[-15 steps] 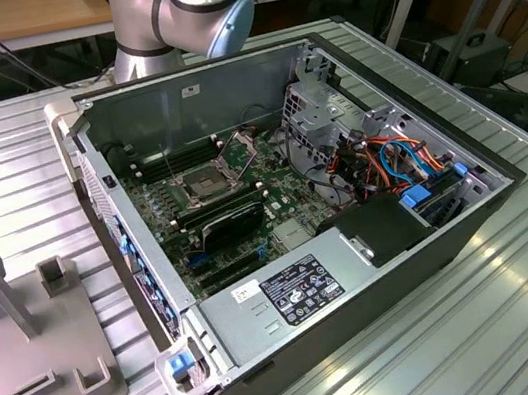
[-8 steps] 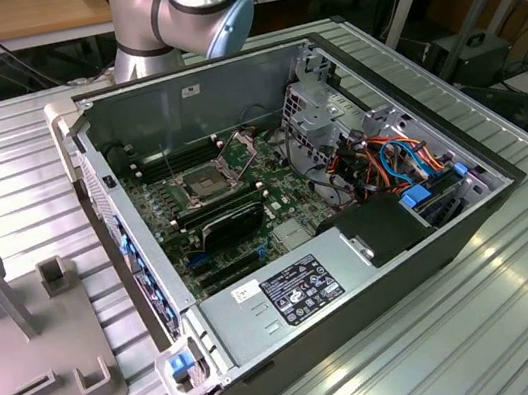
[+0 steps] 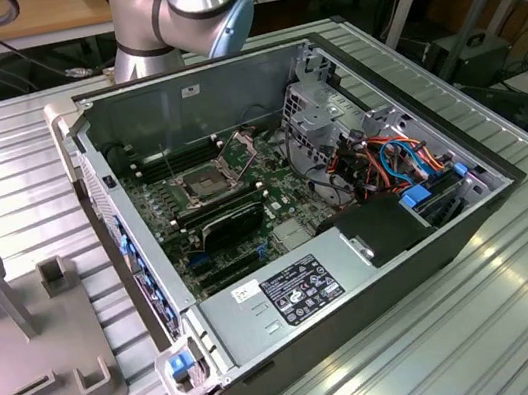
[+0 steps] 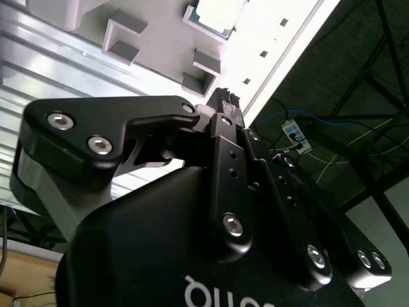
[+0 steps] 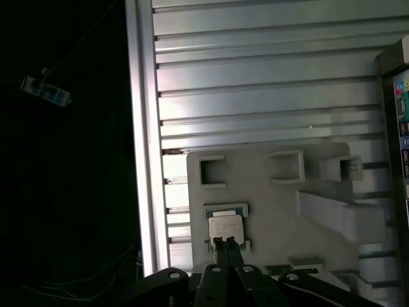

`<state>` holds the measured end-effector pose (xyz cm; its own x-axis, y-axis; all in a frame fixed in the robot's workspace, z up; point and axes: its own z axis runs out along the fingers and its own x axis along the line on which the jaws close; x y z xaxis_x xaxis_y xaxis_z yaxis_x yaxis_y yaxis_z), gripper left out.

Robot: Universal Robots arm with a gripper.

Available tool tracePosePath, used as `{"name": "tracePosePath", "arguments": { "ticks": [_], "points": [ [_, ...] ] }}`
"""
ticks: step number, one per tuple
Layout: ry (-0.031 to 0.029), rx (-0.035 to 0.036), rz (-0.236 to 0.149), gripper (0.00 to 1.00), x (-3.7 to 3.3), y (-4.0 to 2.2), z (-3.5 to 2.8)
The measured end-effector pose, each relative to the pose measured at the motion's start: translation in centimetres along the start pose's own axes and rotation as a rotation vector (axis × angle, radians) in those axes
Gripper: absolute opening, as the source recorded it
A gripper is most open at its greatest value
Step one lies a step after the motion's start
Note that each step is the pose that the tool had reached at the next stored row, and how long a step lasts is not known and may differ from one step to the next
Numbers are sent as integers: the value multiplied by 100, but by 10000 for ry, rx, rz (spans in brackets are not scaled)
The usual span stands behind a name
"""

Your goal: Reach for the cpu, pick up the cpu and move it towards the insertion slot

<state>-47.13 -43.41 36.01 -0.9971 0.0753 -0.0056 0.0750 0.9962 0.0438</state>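
The gripper has its two thin black fingers pressed together, and there is nothing between them. In both wrist views it hangs over the gray plate, and its tips point at the cpu but do not touch it. The cpu is a small pale square. It lies flat in a little square pocket on the plate, on the side close to the edge of the table. In the second wrist view the cpu is well apart from the gripper. In the exterior view the open computer case sits in the middle of the table, and the gray plate lies beside it. The insertion slot, a shiny square frame with a dark middle, is inside the case with its metal bracket tipped up. The robot arm stands at the table's far edge behind the case.
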Motion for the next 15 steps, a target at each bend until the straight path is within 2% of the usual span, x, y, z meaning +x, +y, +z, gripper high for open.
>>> {"name": "tracePosePath", "arguments": {
  "ticks": [3,15],
  "points": [
    [0,0,-1,11,32,-64,7],
    [0,1,-1,11,48,-90,6]
  ]
}}
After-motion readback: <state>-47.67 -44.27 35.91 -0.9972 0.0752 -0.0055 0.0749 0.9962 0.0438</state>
